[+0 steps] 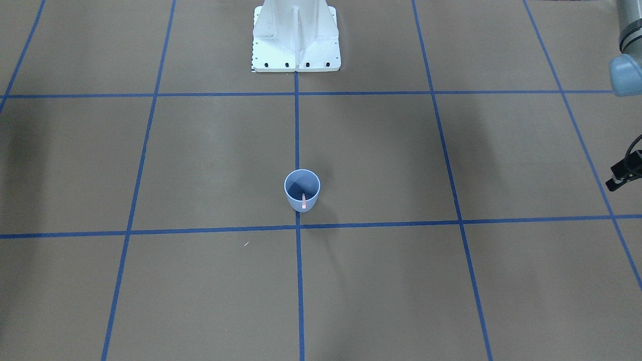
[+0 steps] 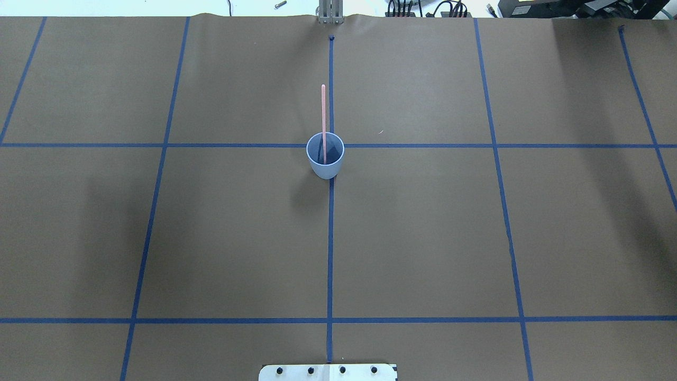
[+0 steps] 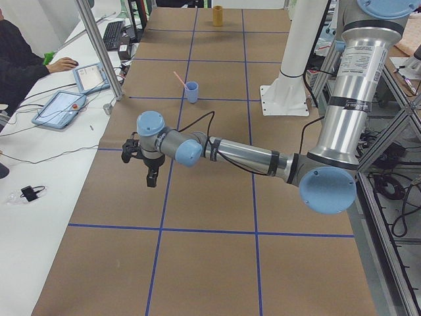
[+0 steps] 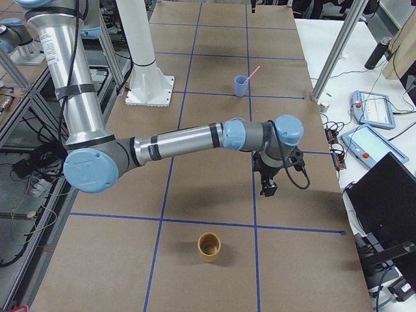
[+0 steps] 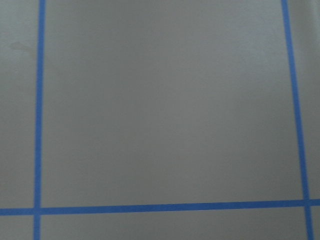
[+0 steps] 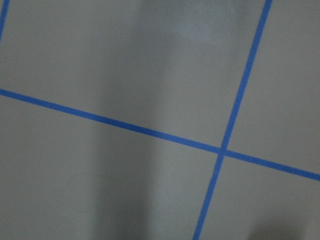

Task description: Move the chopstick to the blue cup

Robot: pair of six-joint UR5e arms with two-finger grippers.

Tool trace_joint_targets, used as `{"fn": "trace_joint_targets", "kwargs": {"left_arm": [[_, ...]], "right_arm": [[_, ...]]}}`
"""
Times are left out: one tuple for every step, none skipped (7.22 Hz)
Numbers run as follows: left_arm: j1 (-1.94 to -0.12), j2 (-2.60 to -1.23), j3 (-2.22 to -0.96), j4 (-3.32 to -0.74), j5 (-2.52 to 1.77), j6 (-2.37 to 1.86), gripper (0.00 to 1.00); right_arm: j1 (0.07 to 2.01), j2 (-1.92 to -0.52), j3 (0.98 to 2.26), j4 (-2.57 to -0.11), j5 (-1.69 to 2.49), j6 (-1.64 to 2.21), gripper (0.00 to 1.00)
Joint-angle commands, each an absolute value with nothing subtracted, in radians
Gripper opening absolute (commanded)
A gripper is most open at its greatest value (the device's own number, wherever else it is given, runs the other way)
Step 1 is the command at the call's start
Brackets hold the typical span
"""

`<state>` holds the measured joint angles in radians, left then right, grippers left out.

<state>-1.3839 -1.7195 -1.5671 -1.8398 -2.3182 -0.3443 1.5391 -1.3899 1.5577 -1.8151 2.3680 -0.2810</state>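
The blue cup [image 1: 302,190] stands upright on the table's centre line, also in the overhead view [image 2: 325,156]. One pink chopstick [image 2: 323,114] stands in it, leaning on the rim away from the robot, its top well above the rim. No gripper touches it. My left gripper [image 3: 150,172] hangs over the table far to the robot's left; only a black part shows at the front view's right edge [image 1: 624,174]. My right gripper [image 4: 268,184] hangs over the table far to the robot's right. Both are open.
A yellow cup [image 4: 209,247] stands at the table's right end, also seen far off in the left side view [image 3: 218,15]. The white robot base [image 1: 296,42] is behind the cup. An operator and tablets [image 3: 62,105] are along the far edge.
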Motion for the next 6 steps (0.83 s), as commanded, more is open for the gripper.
{"fn": "trace_joint_targets", "kwargs": {"left_arm": [[-1.468,-1.611,-1.560,-1.855,-2.322,-0.137,0.98],[-1.471,-1.612,-1.519,-1.855,-2.315,-0.133,0.98],[-1.471,-1.617,-1.476,-1.855,-2.313,-0.135,0.98],[-1.470,-1.617,-1.438,-1.856,-2.313,-0.137,0.98],[-1.471,-1.626,-1.424,-1.853,-2.312,-0.143,0.98],[-1.486,-1.628,-1.434,-1.848,-2.312,-0.152,0.98]], "right_arm": [[1.549,-1.414,1.522,-1.755,2.291,-0.298,1.00],[1.560,-1.422,1.476,-1.711,2.284,-0.284,1.00],[1.569,-1.424,1.464,-1.710,2.286,-0.174,1.00],[1.569,-1.431,1.477,-1.709,2.290,-0.067,1.00],[1.569,-1.437,1.491,-1.709,2.290,-0.057,1.00],[1.569,-1.437,1.500,-1.709,2.290,-0.055,1.00]]}}
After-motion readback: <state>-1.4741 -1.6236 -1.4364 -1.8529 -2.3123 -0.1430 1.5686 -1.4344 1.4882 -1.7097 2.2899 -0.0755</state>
